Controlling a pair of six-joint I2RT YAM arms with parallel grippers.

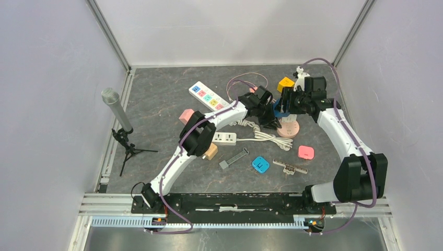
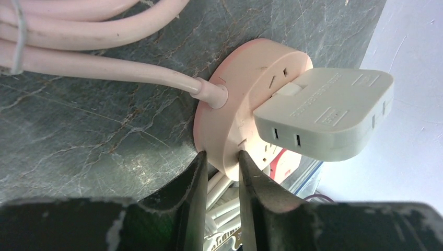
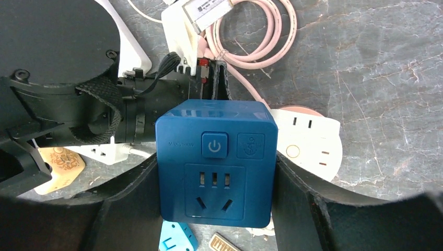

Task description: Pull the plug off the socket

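Past the table's [image 1: 167,94] middle, toward three o'clock in the top view, both arms meet over a round pink socket [image 1: 290,132]. The left gripper [image 1: 272,122] reaches it from nine o'clock and the right gripper [image 1: 284,104] from two. The blue cube plug [image 1: 278,110] sits between the right gripper's fingers, just above the socket. A white power strip [image 1: 208,97] lies at ten o'clock of them, a yellow cube [image 1: 286,82] at twelve. A microphone [image 1: 116,107] on a tripod stands well apart at nine.

Close up in the left wrist view, the socket has a white adapter [image 2: 324,112] plugged into its top face. Its pale cable [image 2: 104,68] leaves the side wall toward nine o'clock. The left fingers [image 2: 194,193] pinch the socket's near edge, one on either side of it.

Seen from the right wrist, the blue cube plug fills the gap between the right fingers [image 3: 292,209], both pressed to its side walls. Its power button and an outlet face the camera. The white adapter shows at three o'clock of it, with the socket's pink rim behind. Whether the plug's prongs sit in the adapter is hidden.
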